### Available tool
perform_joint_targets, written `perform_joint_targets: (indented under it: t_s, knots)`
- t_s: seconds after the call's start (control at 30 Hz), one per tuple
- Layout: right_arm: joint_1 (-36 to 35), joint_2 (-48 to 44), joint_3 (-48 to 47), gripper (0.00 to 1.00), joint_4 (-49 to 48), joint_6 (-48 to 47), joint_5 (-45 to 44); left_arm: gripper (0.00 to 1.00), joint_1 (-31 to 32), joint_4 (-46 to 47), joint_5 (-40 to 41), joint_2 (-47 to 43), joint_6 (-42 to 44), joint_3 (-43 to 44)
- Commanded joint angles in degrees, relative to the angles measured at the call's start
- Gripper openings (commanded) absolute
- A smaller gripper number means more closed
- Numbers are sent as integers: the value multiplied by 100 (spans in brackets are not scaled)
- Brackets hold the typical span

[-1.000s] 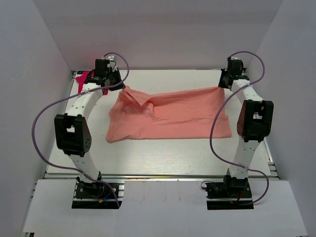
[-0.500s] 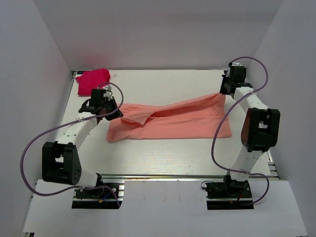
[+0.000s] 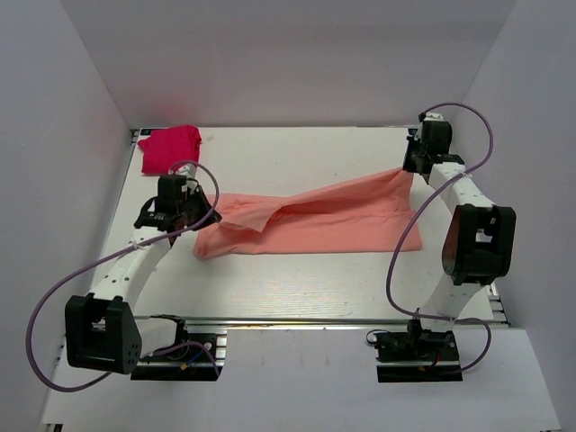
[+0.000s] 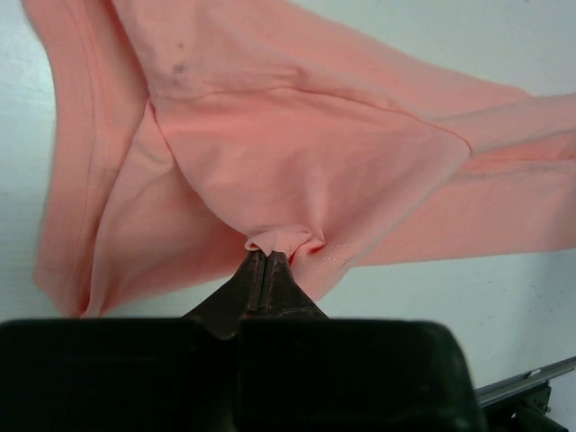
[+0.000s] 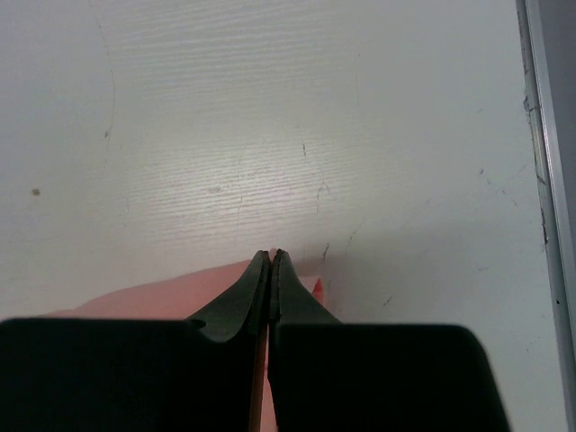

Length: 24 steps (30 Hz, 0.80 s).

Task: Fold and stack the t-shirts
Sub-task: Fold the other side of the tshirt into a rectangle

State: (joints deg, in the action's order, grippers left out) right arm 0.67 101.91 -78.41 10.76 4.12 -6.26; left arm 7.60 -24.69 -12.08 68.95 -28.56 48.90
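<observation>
While both arms are mid-fold on the salmon tee (image 3: pixel 324 220): status below.
left gripper (image 4: pixel 267 256): jaws fully closed, pinching a small pucker of the tee's edge. The wrist view shows cloth bunched right at the tips.
right gripper (image 3: pixel 409 166): jaws fully closed on the tee's far-right corner. The wrist view shows pink cloth running in between the tips.
change: a second ago the left gripper sat at the far-left corner, over the magenta bundle (image 3: pixel 169 147). It has since pulled back toward the near edge, dragging its corner along. The right gripper has barely moved.
tee now: held edge runs diagonally from far right to mid-left; the rest lies on the table (image 3: pixel 297 288).
magenta bundle: folded, far-left corner, now uncovered, apart from the salmon tee.
read: likely a far-edge-over-near-edge fold, left side leading. Right side looks due to follow, else the fold lands skewed.
progress: one tee folded, second only part-folded, stacking not started.
</observation>
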Motion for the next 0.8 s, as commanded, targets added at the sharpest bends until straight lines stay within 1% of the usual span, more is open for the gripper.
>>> perform_joint_targets:
  t_s: [0.0,0.1,0.2,0.27,0.3,0.37,0.43,0.5,0.53,0.57,0.6,0.63,0.73,0.77]
  knots:
    - [39,-338,343,0,-268,62,-191,0,-30,183,-101,-92,-62,-520]
    - [30,-505,739,0,-399,150,-218,0,-30,429,-102,-22,-115,-864]
    - [39,-646,1117,0,-522,264,-244,0,-30,562,-163,49,-63,-1023]
    - [30,-742,1283,0,-558,370,-305,3,-30,562,-85,241,-62,-1023]
    - [39,-777,1406,0,-610,388,-305,13,-30,562,-32,294,-62,-1023]
    - [30,-760,1521,0,-611,449,-340,19,-30,500,-32,373,-10,-1023]
    - [30,-760,1627,0,-549,545,-454,48,-30,500,-32,444,-10,-1023]
    - [39,-821,1776,0,-558,634,-542,81,-30,422,-32,506,-10,-1023]
    - [30,-839,1794,0,-593,651,-551,90,-30,351,-32,558,-10,-971]
    - [30,-883,1820,7,-576,651,-552,97,-30,351,29,558,-10,-971]
    - [30,-944,1838,11,-558,617,-534,100,-30,298,30,558,-10,-901]
    - [30,-971,1847,13,-532,651,-560,100,-30,298,30,558,-10,-822]
    - [21,-1164,1961,14,-470,739,-727,100,-30,298,91,506,-71,-629]
    - [21,-1217,2040,22,-461,792,-832,100,-30,298,144,506,-123,-549]
